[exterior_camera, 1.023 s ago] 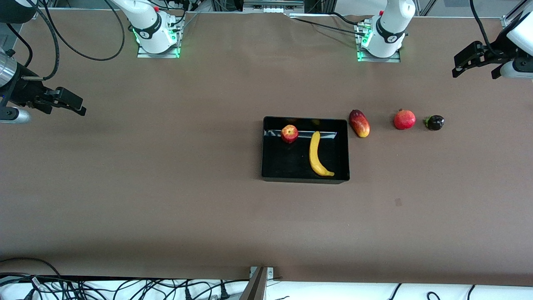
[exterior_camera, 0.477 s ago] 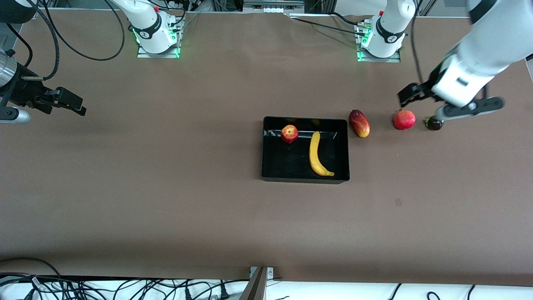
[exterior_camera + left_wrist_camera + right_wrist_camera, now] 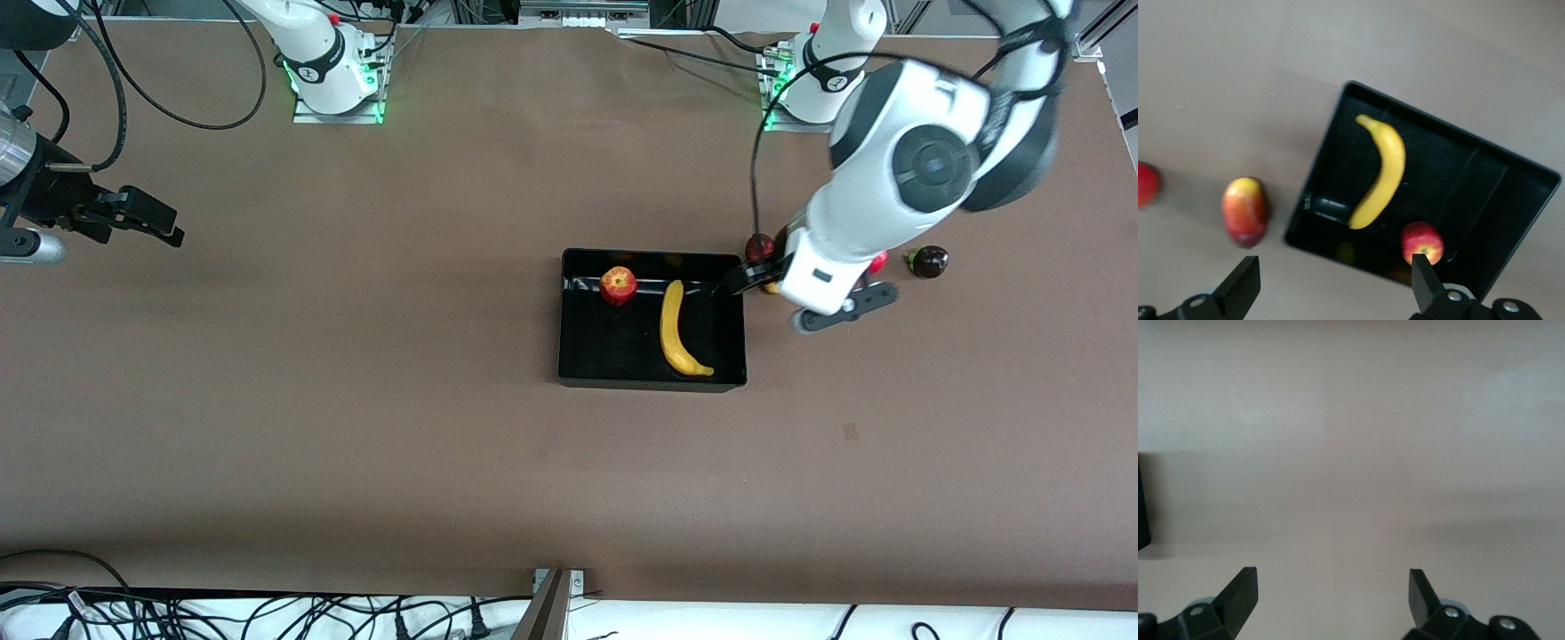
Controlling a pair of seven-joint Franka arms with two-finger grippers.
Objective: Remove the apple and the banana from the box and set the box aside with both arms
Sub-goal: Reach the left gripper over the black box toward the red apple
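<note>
**Front view: left end effector over the box wall, fruits inside**

Front view shows the black box (image 3: 652,380) on the brown worktop (image 3: 356,427), holding both fruits. The apple (image 3: 618,285) sits in the part of the box farther from the front camera, toward the right arm's end. The banana (image 3: 677,329) lies beside it, toward the left arm's end, running lengthwise from the farther wall to the nearer one; the two fruits are close but apart.

The left end effector (image 3: 745,276) hangs over the box wall that faces the left arm's end of the worktop. Its wrist view shows its fingers (image 3: 1245,288) spread wide with nothing between them, and the box, banana and apple below.

The mango (image 3: 757,244) lies just beside that same wall, largely hidden by the left arm in the front view. The pomegranate (image 3: 879,260) peeks out past the arm, and a dark round fruit (image 3: 929,261) lies farther toward the left arm's end.

The right end effector (image 3: 142,216) waits over bare worktop at the right arm's end, fingers (image 3: 1238,593) released and spread.
</note>
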